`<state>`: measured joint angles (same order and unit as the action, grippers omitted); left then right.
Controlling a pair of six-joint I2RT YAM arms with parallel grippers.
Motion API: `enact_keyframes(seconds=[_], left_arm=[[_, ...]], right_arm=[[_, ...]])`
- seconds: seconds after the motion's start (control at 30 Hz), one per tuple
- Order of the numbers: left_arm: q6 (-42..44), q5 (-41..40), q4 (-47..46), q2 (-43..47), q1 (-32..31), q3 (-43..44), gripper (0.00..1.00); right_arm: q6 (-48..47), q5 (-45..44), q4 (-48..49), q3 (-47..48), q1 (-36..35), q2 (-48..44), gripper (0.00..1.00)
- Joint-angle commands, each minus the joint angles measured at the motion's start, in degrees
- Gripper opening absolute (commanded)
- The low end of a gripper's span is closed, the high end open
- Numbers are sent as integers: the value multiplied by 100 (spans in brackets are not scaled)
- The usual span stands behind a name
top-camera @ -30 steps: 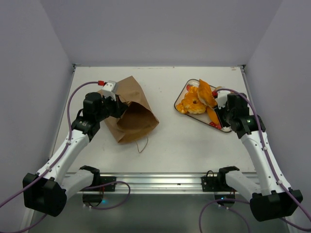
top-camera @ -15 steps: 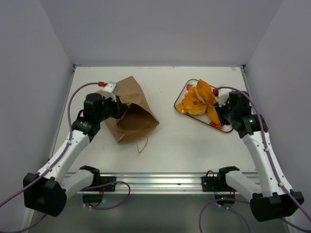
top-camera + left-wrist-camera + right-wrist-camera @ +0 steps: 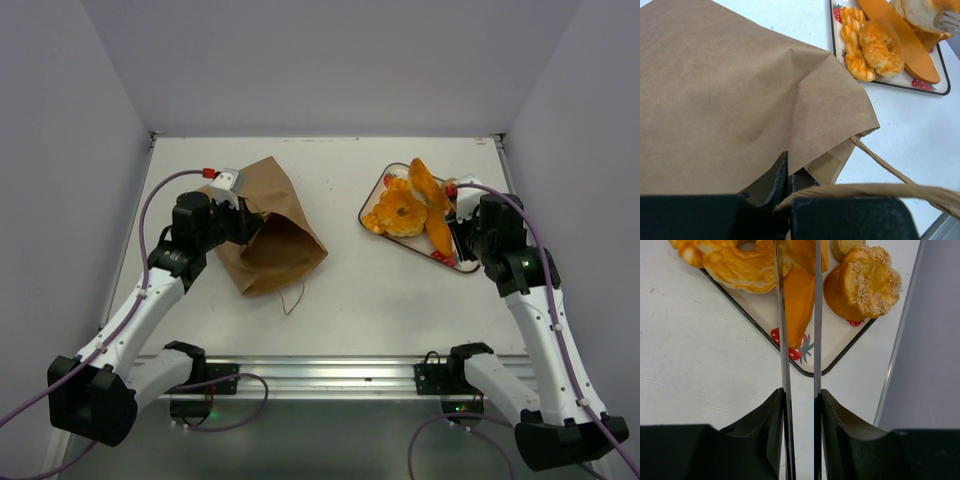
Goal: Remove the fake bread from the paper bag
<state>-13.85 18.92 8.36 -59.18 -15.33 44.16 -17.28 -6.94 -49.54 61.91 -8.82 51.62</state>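
Observation:
The brown paper bag (image 3: 272,228) lies on its side at the left, mouth toward the near side. My left gripper (image 3: 243,221) is shut on the bag's upper edge (image 3: 730,100), jaws (image 3: 787,175) pinching the paper. The fake bread lies on the strawberry-print tray (image 3: 371,200): a ring loaf (image 3: 400,212) (image 3: 735,262), a baguette (image 3: 438,236) (image 3: 799,300), a braided piece (image 3: 855,47) and a round roll (image 3: 862,282). My right gripper (image 3: 464,232) (image 3: 800,400) is shut on metal tongs (image 3: 784,340), whose arms reach over the tray toward an orange piece (image 3: 424,187).
The bag's looped string handle (image 3: 293,297) trails on the table toward the near edge; another loop crosses the left wrist view (image 3: 880,160). The tray (image 3: 840,360) sits close to the table's right rim (image 3: 900,340). Grey walls enclose the table.
My right arm has risen a little with the tongs. The orange piece at the tong tips has shifted slightly. The left arm and bag have not moved.

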Motion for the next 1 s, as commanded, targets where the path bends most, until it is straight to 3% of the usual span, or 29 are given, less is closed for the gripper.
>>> enact_keyframes(seconds=[0.0,0.27,0.5,0.77,0.97], left_arm=[[119,68,-150,73,39,-22,3],[110,95,-159,47,39,-13,3],[102,86,-150,47,39,-30,3],[110,68,-150,64,39,-31,3],[119,86,-159,47,39,-22,3]], right_arm=[[49,-159,190,-100,47,-169,4],[-48,-343,164,-451,47,-275,6],[-74,-221,234,-496,56,-12,21],[-83,-185,261,-504,47,15,49],[-74,-185,261,-487,56,-64,54]])
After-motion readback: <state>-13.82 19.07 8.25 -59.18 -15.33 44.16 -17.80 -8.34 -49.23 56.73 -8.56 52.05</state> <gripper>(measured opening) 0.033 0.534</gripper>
